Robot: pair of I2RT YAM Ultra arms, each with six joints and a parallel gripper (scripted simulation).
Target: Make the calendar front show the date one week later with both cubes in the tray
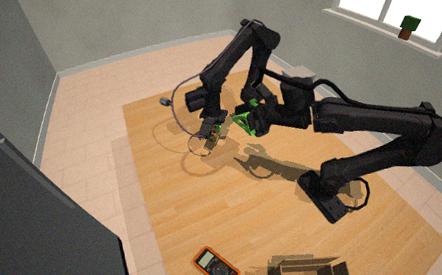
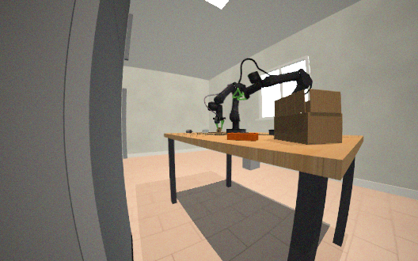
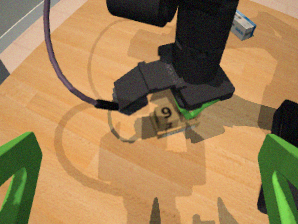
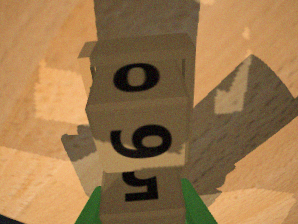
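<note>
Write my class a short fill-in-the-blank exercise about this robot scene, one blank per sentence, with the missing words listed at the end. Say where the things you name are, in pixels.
1. The right pincer point(image 1: 215, 132) point(image 2: 219, 126) point(image 3: 185, 109) point(image 4: 142, 190) grips a cube point(image 4: 142, 202) marked with the digit ____.
2. The left pincer point(image 1: 243, 124) point(image 2: 238, 95) point(image 3: 149, 145) is not shut but ____.
3. The multimeter point(image 1: 216, 269) point(image 2: 242, 137) has a casing whose outer edge is coloured ____.

Missing words: 5; open; orange.

Two tan calendar cubes, one tray.
One cube point(image 1: 213, 137) point(image 3: 166, 114) point(image 4: 137, 117) sits in the shallow tray point(image 3: 176, 132), black 0 and 9 on adjoining faces; the other cube point(image 4: 141, 197), showing 5, is between the right jaws point(image 1: 218, 129) point(image 2: 219, 126).
</note>
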